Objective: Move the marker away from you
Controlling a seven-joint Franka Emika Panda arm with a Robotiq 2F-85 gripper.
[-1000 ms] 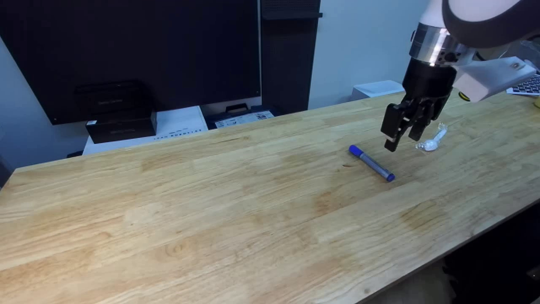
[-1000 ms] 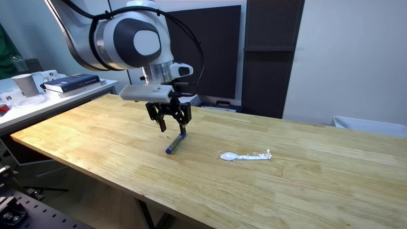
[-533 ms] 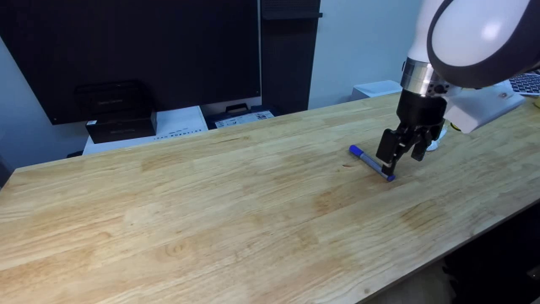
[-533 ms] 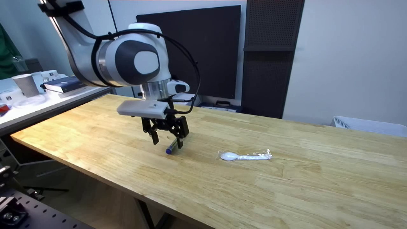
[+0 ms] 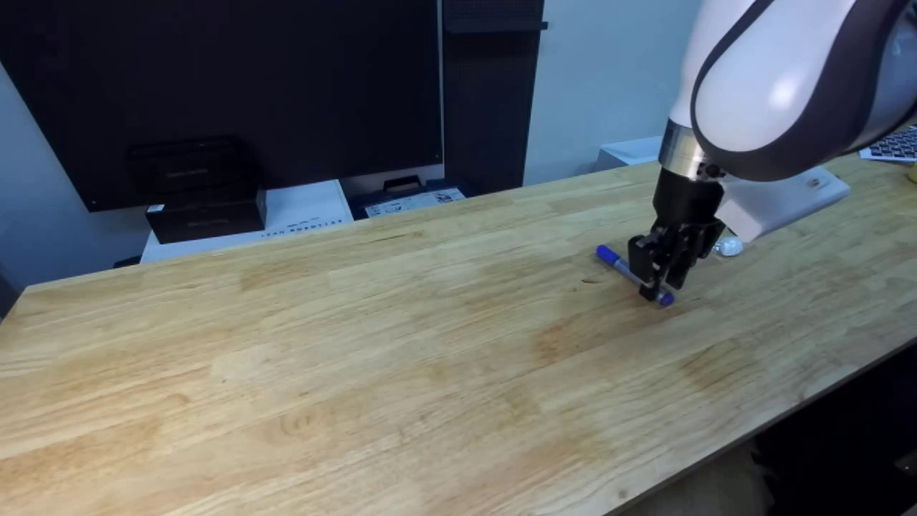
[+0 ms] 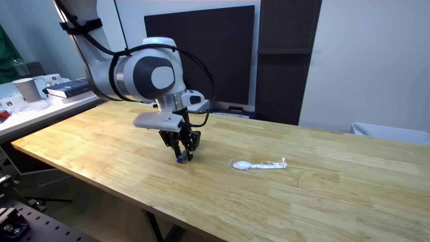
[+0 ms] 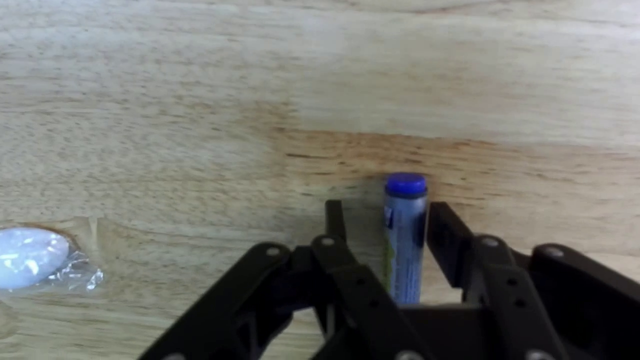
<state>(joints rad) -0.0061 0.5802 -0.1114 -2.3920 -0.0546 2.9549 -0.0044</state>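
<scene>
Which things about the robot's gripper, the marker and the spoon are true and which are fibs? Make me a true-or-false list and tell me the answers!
1. The marker is between the fingers of the gripper. True.
2. The gripper is squeezed shut on the marker. False: the wrist view shows a gap between the marker and one finger.
3. The white spoon is in a see-through wrapper. True.
4. The marker's ends are red. False: they are blue.
5. The spoon is standing on its end. False: it lies on the wooden table.
6. The spoon and marker are apart. True.

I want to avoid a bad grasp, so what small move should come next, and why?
Probably close the gripper gently: in the wrist view the marker lies between its fingers, near one, with a gap to the other.
</scene>
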